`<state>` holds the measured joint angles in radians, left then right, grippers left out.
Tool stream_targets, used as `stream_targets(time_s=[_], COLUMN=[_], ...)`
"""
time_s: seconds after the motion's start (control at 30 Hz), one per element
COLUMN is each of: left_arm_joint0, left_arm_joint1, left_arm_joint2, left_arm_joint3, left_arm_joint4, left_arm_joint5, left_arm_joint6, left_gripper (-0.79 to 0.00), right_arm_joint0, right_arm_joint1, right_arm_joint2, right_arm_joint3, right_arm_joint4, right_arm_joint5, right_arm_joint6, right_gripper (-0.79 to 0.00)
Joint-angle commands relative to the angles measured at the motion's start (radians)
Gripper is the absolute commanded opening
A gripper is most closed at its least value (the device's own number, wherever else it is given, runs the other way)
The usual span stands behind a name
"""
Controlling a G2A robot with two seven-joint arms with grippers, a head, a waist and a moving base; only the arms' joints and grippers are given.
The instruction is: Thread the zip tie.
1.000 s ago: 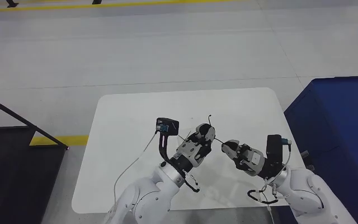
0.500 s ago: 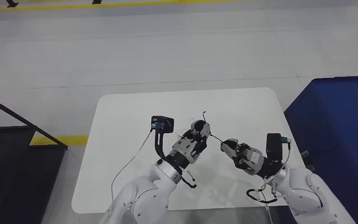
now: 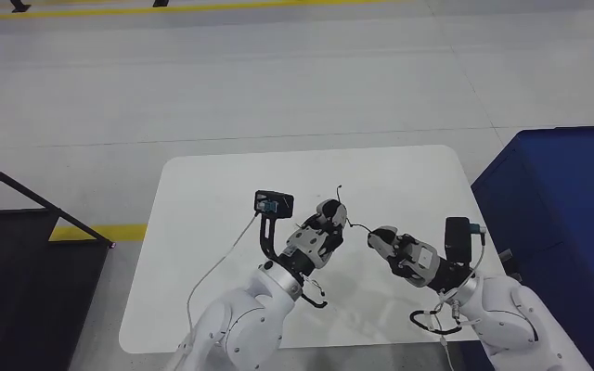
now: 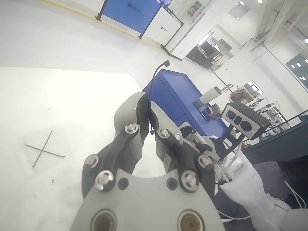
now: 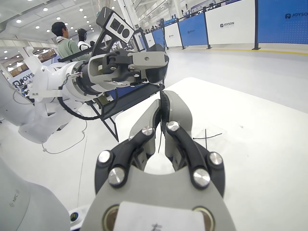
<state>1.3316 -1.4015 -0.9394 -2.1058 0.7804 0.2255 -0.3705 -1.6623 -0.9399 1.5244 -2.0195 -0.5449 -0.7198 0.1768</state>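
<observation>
From above, the white table (image 3: 213, 232) has both robot arms bent in over its near half, wrists angled toward each other. The left gripper (image 3: 336, 221) and the right gripper (image 3: 376, 237) sit close together, a little apart, above the middle of the table. A thin black zip tie (image 3: 358, 227) runs between them. One end of it pokes up on the far side of the left gripper. A dark blue cabinet (image 3: 538, 204) stands just off the table's right edge.

From the left wrist, the left gripper (image 4: 146, 103) has its two fingers pressed together on the zip tie (image 4: 165, 63). The strap rises out of the closed tips in a gentle curve and ends in its small square head. Behind it stand the blue cabinet (image 4: 173, 90) and the other arm's wrist camera (image 4: 243, 118). Two more zip ties (image 4: 43, 149) lie crossed on the table (image 4: 60, 92), off to the side.

From the right wrist, the right gripper (image 5: 161, 106) is likewise closed, pinching the zip tie (image 5: 159, 140). A loose length of it hangs down between the finger links. Straight ahead, just past the tips, the left gripper (image 5: 157, 66) is held level and side-on, and the strap runs up to it. The crossed zip ties (image 5: 205, 137) rest on the table (image 5: 240, 111) nearby.
</observation>
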Motion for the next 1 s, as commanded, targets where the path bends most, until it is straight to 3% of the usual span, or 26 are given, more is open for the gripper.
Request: stream_targets(time_s=[0.0,0.57,0.97], left_arm_joint0=[-0.003,-0.013,0.006], left_arm_joint1=[-0.001,-0.006,-0.008], left_arm_joint2=[0.003,-0.004,-0.014], left_arm_joint3=[0.005,0.017,0.002], left_arm_joint4=[-0.001,-0.111,-0.162], left_arm_joint5=[-0.002,0.0,-0.006], left_arm_joint6=[-0.01,-0.099,-0.064], left_gripper=[-0.785,-0.785,-0.785], right_arm_joint0=[0.004,0.019,0.014], right_arm_joint1=[-0.001,-0.007,-0.011], right_arm_joint2=[-0.003,0.003,-0.004], right_arm_joint3=[0.0,0.0,0.0], right_arm_joint4=[0.0,-0.002,-0.007], right_arm_joint5=[0.002,0.005,-0.005], right_arm_joint6=[0.004,0.021,0.031], right_gripper=[-0.785,-0.785,-0.785])
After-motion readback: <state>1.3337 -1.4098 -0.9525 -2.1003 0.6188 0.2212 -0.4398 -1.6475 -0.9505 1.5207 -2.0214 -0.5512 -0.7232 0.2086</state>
